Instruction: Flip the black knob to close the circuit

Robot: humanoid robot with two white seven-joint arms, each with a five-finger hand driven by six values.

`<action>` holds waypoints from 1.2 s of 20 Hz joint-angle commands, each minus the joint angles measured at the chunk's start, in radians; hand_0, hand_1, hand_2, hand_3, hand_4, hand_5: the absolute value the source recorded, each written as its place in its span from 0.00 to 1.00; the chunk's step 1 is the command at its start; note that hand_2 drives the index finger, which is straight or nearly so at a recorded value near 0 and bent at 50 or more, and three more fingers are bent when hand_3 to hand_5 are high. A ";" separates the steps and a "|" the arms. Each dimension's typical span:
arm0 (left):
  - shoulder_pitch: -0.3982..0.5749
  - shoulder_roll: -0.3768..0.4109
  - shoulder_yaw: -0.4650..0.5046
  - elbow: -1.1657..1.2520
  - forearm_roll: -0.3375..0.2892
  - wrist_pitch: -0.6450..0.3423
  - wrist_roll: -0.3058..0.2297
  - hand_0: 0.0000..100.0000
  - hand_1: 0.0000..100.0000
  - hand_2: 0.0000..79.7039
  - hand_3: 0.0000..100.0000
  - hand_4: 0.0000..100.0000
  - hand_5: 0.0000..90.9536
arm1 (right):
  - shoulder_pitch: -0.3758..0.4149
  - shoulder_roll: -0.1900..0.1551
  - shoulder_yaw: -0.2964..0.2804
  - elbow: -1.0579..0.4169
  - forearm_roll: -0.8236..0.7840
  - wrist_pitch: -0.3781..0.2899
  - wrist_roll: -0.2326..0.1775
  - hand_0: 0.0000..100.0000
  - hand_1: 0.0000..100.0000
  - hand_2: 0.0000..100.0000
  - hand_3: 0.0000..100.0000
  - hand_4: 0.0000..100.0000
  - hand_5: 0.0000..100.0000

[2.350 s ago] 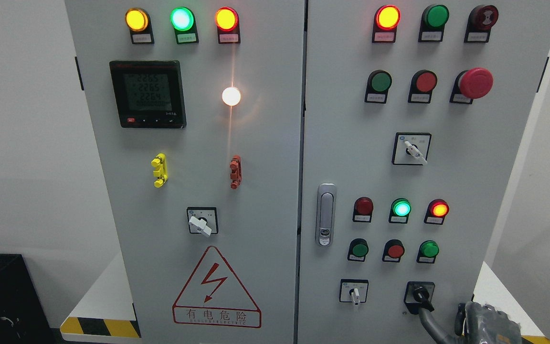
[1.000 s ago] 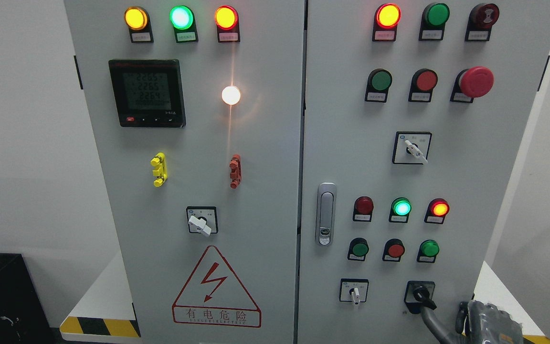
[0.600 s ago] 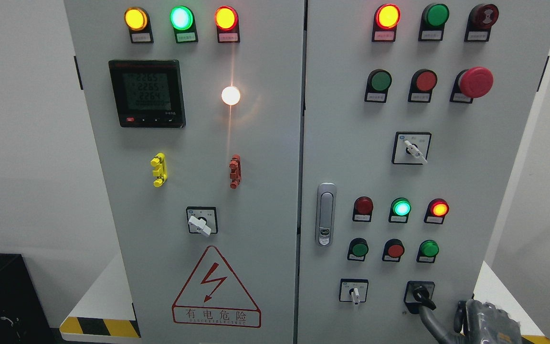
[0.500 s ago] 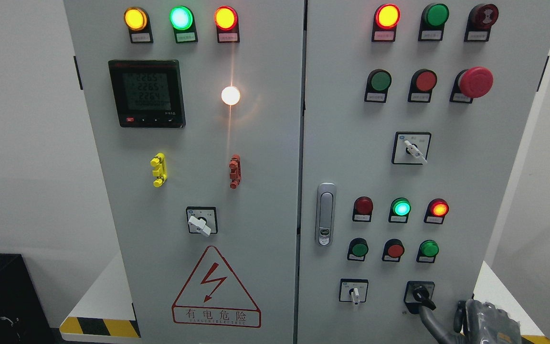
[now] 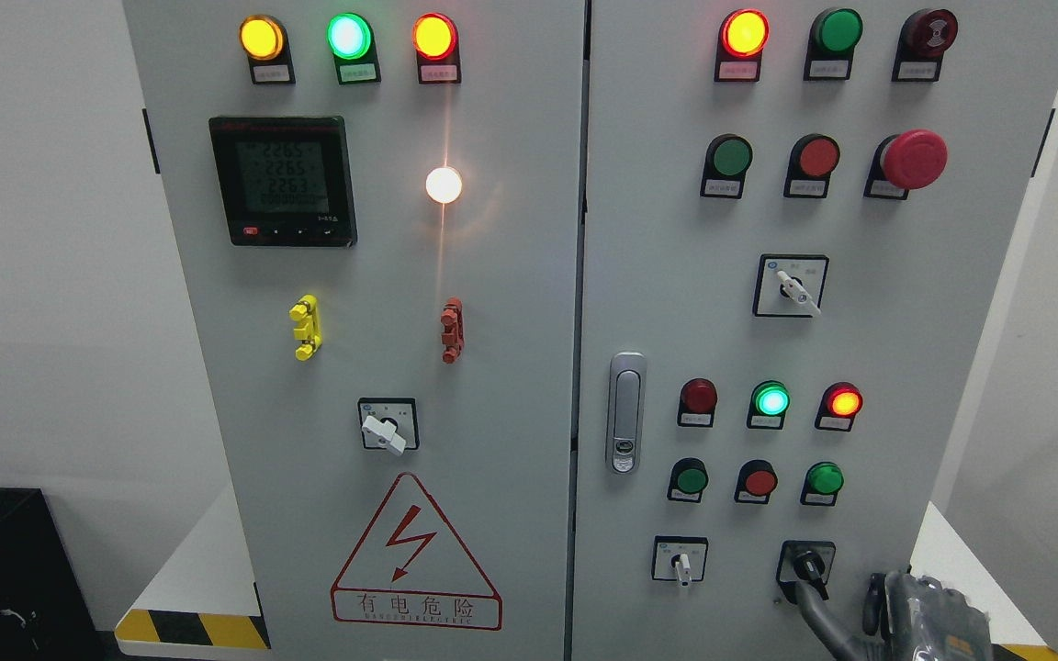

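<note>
Where the frame's lower right corner cuts it off, we see our right hand [image 5: 924, 617], grey and wrapped in a shiny cover, with one dark finger [image 5: 818, 613] stretched up and to the left. Its tip sits against the lower end of the black knob [image 5: 805, 566]; the other fingers are mostly out of frame, so we cannot tell whether the hand is open or closed.

The black knob is mounted on a black square plate at the bottom right of the grey cabinet's [image 5: 492, 275] right door, its handle tilted with the lower end pointing down and to the right. Just left of it on the same row sits a white selector switch [image 5: 680, 562] on a white plate. Above these we find a row of green, red and green buttons, then a row of lamps with a lit green lamp [image 5: 771, 401] in the middle. A silver door latch [image 5: 625, 412] stands near the door's left edge. On the left door, a digital meter [image 5: 283, 180] shows figures and a red warning triangle [image 5: 416, 555] sits low.
</note>
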 commanded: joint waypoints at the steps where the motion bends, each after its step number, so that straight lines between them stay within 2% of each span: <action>1: 0.023 0.000 0.000 -0.029 0.000 0.000 -0.001 0.12 0.56 0.00 0.00 0.00 0.00 | 0.010 -0.003 0.052 0.000 0.001 -0.001 0.009 0.00 0.00 0.88 1.00 0.97 1.00; 7: 0.023 0.000 0.000 -0.029 0.000 0.000 -0.001 0.12 0.56 0.00 0.00 0.00 0.00 | 0.030 -0.001 0.069 -0.037 0.000 -0.003 0.004 0.00 0.00 0.88 1.00 0.97 1.00; 13: 0.023 0.000 0.000 -0.029 0.000 0.000 -0.001 0.12 0.56 0.00 0.00 0.00 0.00 | 0.092 0.013 0.071 -0.132 -0.005 -0.006 0.004 0.00 0.00 0.86 1.00 0.97 1.00; 16: 0.023 0.000 0.000 -0.029 0.000 0.000 -0.001 0.12 0.56 0.00 0.00 0.00 0.00 | 0.133 0.014 0.089 -0.184 -0.060 -0.006 0.001 0.00 0.00 0.85 1.00 0.96 1.00; 20: 0.023 0.000 0.000 -0.029 0.000 0.000 -0.001 0.12 0.56 0.00 0.00 0.00 0.00 | 0.187 0.023 0.095 -0.238 -0.135 -0.014 -0.042 0.00 0.00 0.82 1.00 0.95 1.00; 23: 0.023 0.000 0.000 -0.029 0.000 0.000 -0.001 0.12 0.56 0.00 0.00 0.00 0.00 | 0.240 0.043 0.103 -0.288 -0.235 -0.014 -0.063 0.00 0.00 0.75 1.00 0.91 0.95; 24: 0.023 0.000 0.000 -0.029 0.000 0.000 -0.001 0.12 0.56 0.00 0.00 0.00 0.00 | 0.260 0.048 0.107 -0.308 -0.279 -0.014 -0.066 0.00 0.00 0.71 0.98 0.88 0.89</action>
